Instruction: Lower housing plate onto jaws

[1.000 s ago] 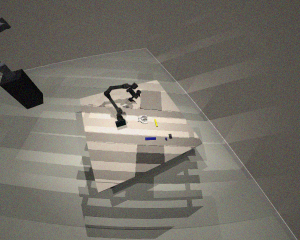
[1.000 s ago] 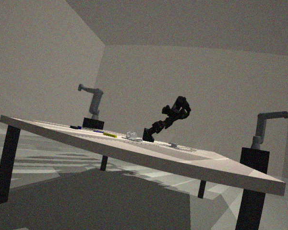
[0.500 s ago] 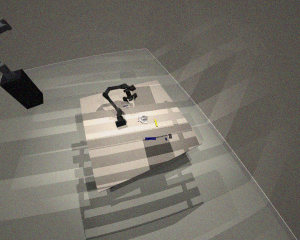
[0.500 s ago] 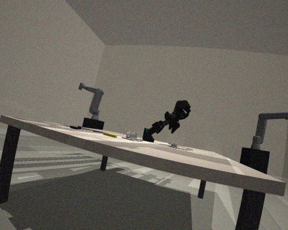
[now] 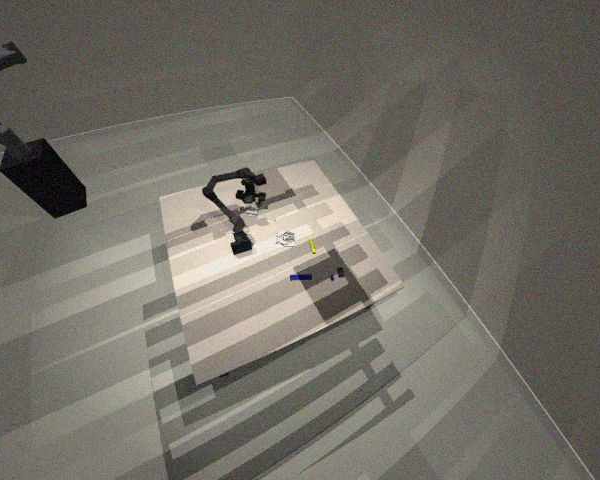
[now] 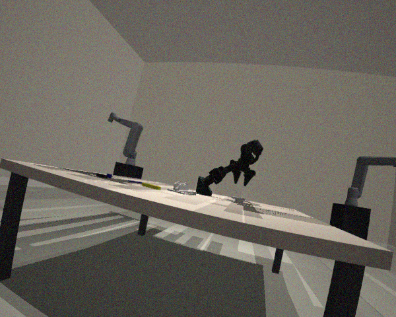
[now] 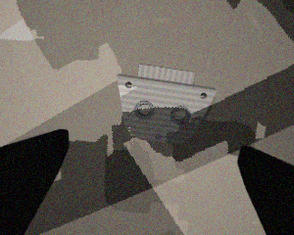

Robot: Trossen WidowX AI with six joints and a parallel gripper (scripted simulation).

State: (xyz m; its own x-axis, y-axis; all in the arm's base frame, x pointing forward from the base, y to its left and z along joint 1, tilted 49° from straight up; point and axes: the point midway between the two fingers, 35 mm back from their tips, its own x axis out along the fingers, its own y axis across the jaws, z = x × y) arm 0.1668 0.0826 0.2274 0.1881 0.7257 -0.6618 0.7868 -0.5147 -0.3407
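A light grey plate (image 5: 251,212) (image 7: 164,94), which looks like the housing plate, lies on the table. In the wrist view it shows two small holes, two round features and a ribbed block along its far edge; its near part is in shadow. The base with the pale jaws (image 5: 286,238) (image 6: 180,187) is a separate piece on the table, nearer the middle; its pins and stubs are too small to make out. My gripper (image 6: 241,184) (image 7: 155,146) is open and empty, pointing down above the table. The plate is beyond the fingertips in the wrist view, not between them.
A yellow bar (image 5: 312,245) (image 6: 151,186) lies beside the jaw base. A blue bar (image 5: 300,277), a small blue piece (image 5: 332,277) and a black block (image 5: 340,272) lie farther off on the table (image 5: 222,346). Strong striped shadows cross the table.
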